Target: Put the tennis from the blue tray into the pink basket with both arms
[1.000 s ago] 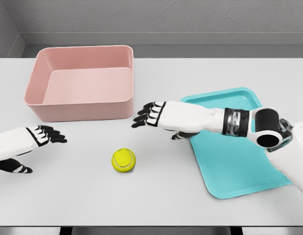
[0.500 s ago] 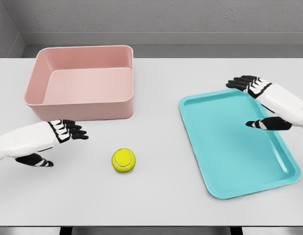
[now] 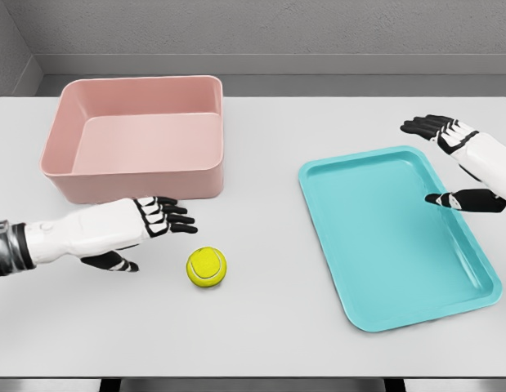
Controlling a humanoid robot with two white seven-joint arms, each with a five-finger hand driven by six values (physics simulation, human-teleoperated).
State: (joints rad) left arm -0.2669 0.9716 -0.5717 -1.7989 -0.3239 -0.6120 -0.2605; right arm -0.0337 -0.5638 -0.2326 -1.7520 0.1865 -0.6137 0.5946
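Nearest the camera, the tennis ball [image 3: 207, 266] sits alone on the bare desk [image 3: 261, 343], out of the blue tray [image 3: 383, 245] and not yet in the pink basket [image 3: 138, 135]; nothing touches it. Just to its left and a little farther back, the left robot hand [image 3: 150, 224] hovers with fingers spread and pointing toward the ball, thumb hanging below, holding nothing. There is a clear gap between fingertips and ball. Across the desk to the right lies the tray, with nothing in it, one long edge running toward the front. Over its far right edge the right robot hand [image 3: 457, 163] is raised, fingers apart and empty, well apart from the ball. Farthest back on the left stands the basket, open-topped, with nothing visible inside. As a judgement, the risk lies in the approach: a ball on a smooth flat surface rolls at the lightest sideways touch, so if the left fingers meet it before the thumb comes round, it may skitter to the right or toward the front edge of the desk. A grip closed too high on the ball could also squirt it out, and the basket's near wall must be cleared during the carry.
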